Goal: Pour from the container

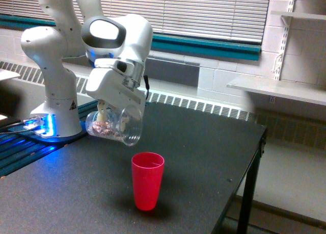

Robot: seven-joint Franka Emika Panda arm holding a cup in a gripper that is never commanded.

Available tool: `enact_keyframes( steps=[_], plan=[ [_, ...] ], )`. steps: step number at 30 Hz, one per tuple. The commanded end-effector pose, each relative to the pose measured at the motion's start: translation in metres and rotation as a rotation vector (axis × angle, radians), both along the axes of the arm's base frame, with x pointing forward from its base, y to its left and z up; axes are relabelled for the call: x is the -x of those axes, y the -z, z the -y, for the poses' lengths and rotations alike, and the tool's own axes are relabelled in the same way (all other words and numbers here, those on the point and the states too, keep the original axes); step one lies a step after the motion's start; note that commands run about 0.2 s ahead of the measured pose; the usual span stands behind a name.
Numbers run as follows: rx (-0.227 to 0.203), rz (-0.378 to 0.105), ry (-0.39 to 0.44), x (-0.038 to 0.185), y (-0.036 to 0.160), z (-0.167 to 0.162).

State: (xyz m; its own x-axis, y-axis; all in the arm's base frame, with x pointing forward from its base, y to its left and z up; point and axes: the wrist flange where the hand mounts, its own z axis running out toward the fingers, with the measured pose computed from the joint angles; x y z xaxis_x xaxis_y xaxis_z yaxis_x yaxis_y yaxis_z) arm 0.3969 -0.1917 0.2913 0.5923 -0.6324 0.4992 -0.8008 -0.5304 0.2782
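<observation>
Pour begun but incomplete: gripper [113, 113], jaws clamped on the tilted container [113, 126], holds pinkish bits inside, above the red cup [147, 180] near the table's [214, 142] front edge.

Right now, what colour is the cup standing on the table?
Opaque red-pink plastic cup, upright on the black tabletop; seen only in the exterior view.

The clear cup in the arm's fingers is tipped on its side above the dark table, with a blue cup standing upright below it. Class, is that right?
Not quite. In the exterior view the upright cup below is red, not blue. The clear cup is indeed tipped on its side above the dark table.
</observation>
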Motion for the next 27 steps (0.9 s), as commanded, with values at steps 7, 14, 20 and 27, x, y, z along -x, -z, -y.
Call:
enact_keyframes(
  steps=[7,14,20,27],
  plan=[
    [0.053,-0.036,-0.015,-0.0066,-0.001,-0.0022],
    [0.074,-0.048,-0.023,-0.009,-0.0021,-0.0037],
    [0.078,-0.076,-0.037,-0.0106,0.0011,-0.0077],
    [0.09,-0.095,-0.045,-0.0142,0.0035,-0.0109]
  ],
)
